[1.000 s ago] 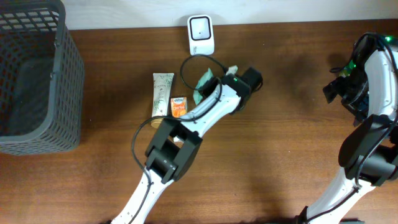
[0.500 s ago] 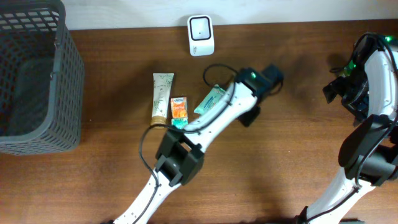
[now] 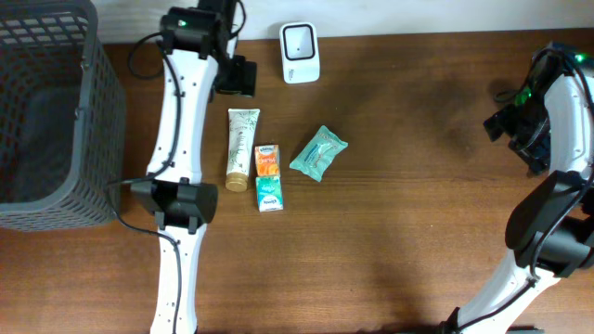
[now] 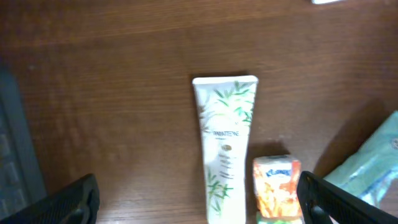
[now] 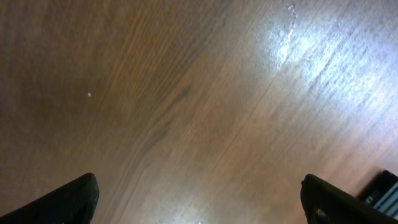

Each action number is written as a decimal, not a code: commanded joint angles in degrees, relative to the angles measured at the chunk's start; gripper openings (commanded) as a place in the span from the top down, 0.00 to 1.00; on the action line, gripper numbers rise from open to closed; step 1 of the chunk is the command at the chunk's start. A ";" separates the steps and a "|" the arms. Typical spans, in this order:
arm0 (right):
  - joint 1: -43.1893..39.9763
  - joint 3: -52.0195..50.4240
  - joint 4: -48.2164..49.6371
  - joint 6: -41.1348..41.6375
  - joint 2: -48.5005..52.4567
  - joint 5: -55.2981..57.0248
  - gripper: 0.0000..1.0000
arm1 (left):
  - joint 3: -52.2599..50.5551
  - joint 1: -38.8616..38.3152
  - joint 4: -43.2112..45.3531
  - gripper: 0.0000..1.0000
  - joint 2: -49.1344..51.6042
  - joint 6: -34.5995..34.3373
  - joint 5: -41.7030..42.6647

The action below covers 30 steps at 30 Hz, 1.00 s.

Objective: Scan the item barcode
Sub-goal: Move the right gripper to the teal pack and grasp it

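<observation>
- Hard to see: the left wrist view cuts the teal packet (image 4: 372, 163) off at its right edge, and the scanner (image 4: 328, 2) is only a white sliver at the top. No barcode can be made out on the packet in any view.
- The right wrist view shows only bare table (image 5: 186, 106), blurred fingertips (image 5: 71, 200) in the bottom corners and part of a black object at the lower right edge.
- Changed: a second ago the left gripper (image 3: 238, 78) was closed on the packet just below the scanner. Now its arm has swung to the upper left of the overhead frame, with its jaws spread fully and nothing between them.
- The packet (image 3: 318, 153) has stayed where it lay half a second ago. The right gripper (image 3: 506, 130) has moved only slightly, with its jaws wide apart and empty at the right edge.
- The packet lies flat at mid-frame below the scanner (image 3: 300, 52), well apart from both grippers. Its long axis is diagonal, lower left to upper right.
- Left of it, an orange carton (image 3: 266, 160) and a teal carton (image 3: 268, 193) sit end to end beside a tube (image 3: 241, 147). The basket (image 3: 104, 121) fills the upper left.
</observation>
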 commanded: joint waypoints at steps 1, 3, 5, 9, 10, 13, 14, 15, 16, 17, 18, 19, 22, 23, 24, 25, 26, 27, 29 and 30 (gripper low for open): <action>-0.02 0.98 0.50 0.72 -0.48 -0.11 0.01 | 0.46 2.14 -0.17 0.01 0.00 -0.61 0.66; -0.02 0.98 1.16 0.85 -0.48 -6.16 0.01 | 0.46 2.27 -0.17 0.01 0.00 -0.59 0.61; -0.02 0.98 0.17 0.85 -0.48 -20.11 0.01 | 0.46 2.16 -0.17 0.01 0.00 -0.59 0.61; 0.11 0.98 -0.70 0.39 -0.48 -24.41 0.01 | 0.46 2.16 -0.17 0.01 0.00 -0.59 0.61; 0.66 0.96 -1.25 0.33 -0.48 -24.79 0.01 | 0.46 2.16 -0.17 0.01 0.00 -0.59 0.61; 7.15 0.96 -1.05 -6.91 -0.33 -24.55 0.01 | 0.46 2.16 -0.17 0.01 0.00 -0.59 0.61; 10.27 0.96 -0.48 -7.39 -0.26 -23.54 0.02 | 0.46 2.16 -0.17 0.01 0.00 -0.59 0.61; 13.11 0.96 0.13 -7.37 -0.26 -21.94 0.01 | 0.46 2.16 -0.17 0.01 0.00 -0.59 0.61; 17.18 0.96 1.57 -7.37 -0.26 -19.91 0.01 | 0.46 2.16 -0.17 0.01 0.00 -0.59 0.61; 21.40 0.96 4.37 -7.37 -0.26 -17.70 0.01 | 0.46 2.16 -0.20 0.01 0.00 -0.59 0.61; 23.93 0.96 6.38 -7.39 -0.26 -15.82 0.03 | 0.46 2.16 -0.20 0.01 0.00 -0.59 0.61; 26.88 0.98 8.66 -7.76 -0.26 -13.18 0.06 | 0.46 2.16 -0.17 0.01 0.00 -0.59 0.61; 32.35 0.81 10.75 -11.72 -0.11 -12.85 0.05 | 0.46 2.21 -0.17 0.01 0.00 -0.59 0.61; 33.40 0.81 10.93 -11.67 -0.09 -12.92 0.04 | 0.46 2.16 -0.17 0.01 0.00 -0.59 0.61; 33.88 0.81 10.97 -11.65 -0.09 -13.27 0.01 | 0.46 2.16 -0.17 0.01 0.00 -0.59 0.61; 34.03 0.79 10.95 -11.67 -0.09 -14.51 0.01 | 0.46 2.16 -0.20 0.01 0.00 -0.59 0.61; 33.99 0.61 10.97 -11.76 -0.09 -16.46 0.01 | 0.46 2.16 -0.17 0.01 0.00 -0.59 0.61; 33.94 0.37 11.15 -12.46 -0.09 -18.08 0.01 | 0.46 2.16 -0.20 0.01 0.00 -0.59 0.61; 34.07 -1.81 13.62 -14.45 -0.09 -23.28 0.01 | 0.46 2.16 -0.17 0.01 0.00 -0.59 0.61; 34.07 -3.78 16.02 -14.43 -0.09 -24.85 0.01 | 0.46 2.16 -0.20 0.01 0.00 -0.59 0.61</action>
